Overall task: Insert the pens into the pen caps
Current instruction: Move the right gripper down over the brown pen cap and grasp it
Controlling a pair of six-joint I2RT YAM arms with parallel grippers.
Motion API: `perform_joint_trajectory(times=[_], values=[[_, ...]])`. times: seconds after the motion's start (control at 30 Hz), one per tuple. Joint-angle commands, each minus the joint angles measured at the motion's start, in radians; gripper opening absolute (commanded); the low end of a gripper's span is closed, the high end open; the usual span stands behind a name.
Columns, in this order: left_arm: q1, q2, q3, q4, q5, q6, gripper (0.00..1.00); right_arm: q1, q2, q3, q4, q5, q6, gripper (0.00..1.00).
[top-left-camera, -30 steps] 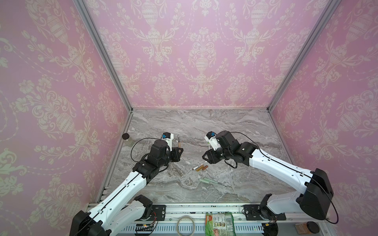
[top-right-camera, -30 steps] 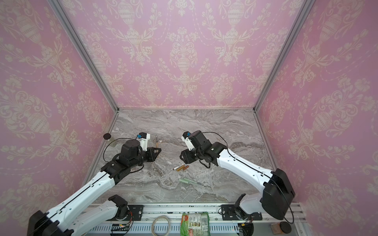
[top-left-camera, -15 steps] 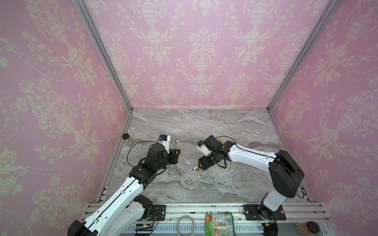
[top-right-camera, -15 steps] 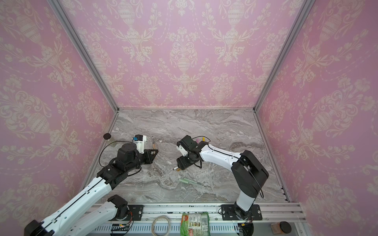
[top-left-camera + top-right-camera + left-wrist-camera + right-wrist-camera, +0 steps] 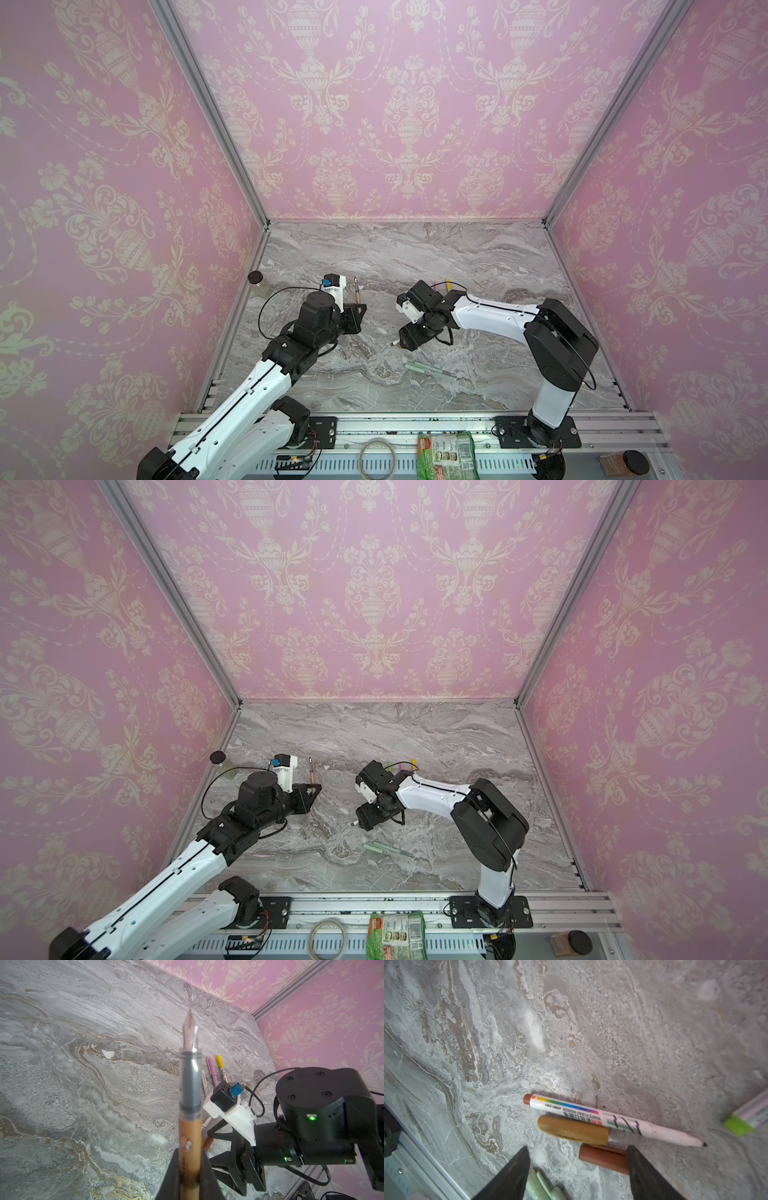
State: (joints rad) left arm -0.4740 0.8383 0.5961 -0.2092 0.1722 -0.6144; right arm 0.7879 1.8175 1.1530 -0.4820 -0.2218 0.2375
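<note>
A brown pen (image 5: 190,1126) is clamped nib-up in the left gripper (image 5: 189,1160) on the left, while the right gripper (image 5: 578,1148) is held wide apart above two brown pen caps (image 5: 573,1130) near the centre.

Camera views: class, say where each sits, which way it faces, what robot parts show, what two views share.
Top views: high in front, looking down on the table; left arm, right arm, left tool, right tool.
Left wrist: behind the left tool, shut on the brown pen, facing across the table; right arm.
Right wrist: above the open right tool, facing down at the white marker.
Shared: brown pen, top and left wrist.
</note>
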Motion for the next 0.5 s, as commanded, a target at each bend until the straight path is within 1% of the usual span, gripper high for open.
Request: perform_joint_trajectory(times=[0.0,0.47], values=[[0.008,-0.014,-0.008,-0.022,-0.028,0.021,0.0,0.008,0.027,0.055,0.01,-0.021,0.013,0.75],[0.01,-0.012,0.0,-0.022,-0.033,0.02,0.0,0.044,0.112,0.116,-0.021,-0.032,-0.016,0.74]])
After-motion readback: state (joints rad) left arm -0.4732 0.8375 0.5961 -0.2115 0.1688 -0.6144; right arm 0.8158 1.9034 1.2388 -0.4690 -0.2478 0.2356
